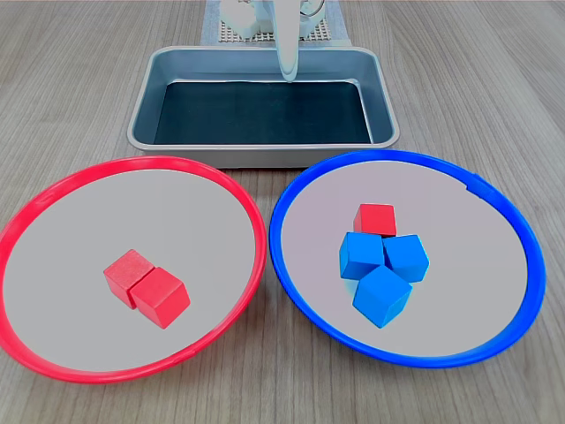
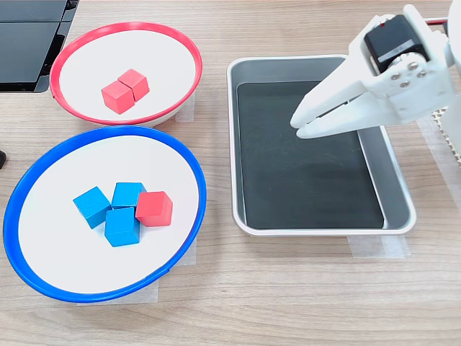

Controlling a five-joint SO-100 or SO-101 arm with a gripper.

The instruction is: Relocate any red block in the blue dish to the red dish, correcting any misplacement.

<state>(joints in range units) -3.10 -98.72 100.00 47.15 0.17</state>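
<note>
- Nearest to the camera in the first exterior view are two round dishes on the wooden table (image 1: 494,71), side by side: the red dish (image 1: 53,199) on the first exterior view's left and the blue dish (image 1: 291,190) on its right.
- Inside the blue dish lie three blue cubes (image 1: 382,265) in a tight cluster, and the red block (image 1: 376,218) touches this cluster on the side toward the metal tray (image 1: 265,152).
- In the second exterior view the red block (image 2: 154,207) is at the tray side of the blue cubes (image 2: 115,209), inside the blue dish (image 2: 189,169).
- Two other red cubes (image 1: 146,289) lie together in the red dish, touching each other; the second exterior view shows them (image 2: 124,90) in the red dish (image 2: 72,37) too.
- The gripper (image 2: 300,122) hangs above the metal tray (image 2: 317,229), well apart from the red block, and it holds nothing.
- Its fingers come together at the tips, with only a thin slit between them, so it looks closed.
- In the first exterior view only a pale part of the gripper (image 1: 289,53) is seen, over the far edge of the tray.
</note>
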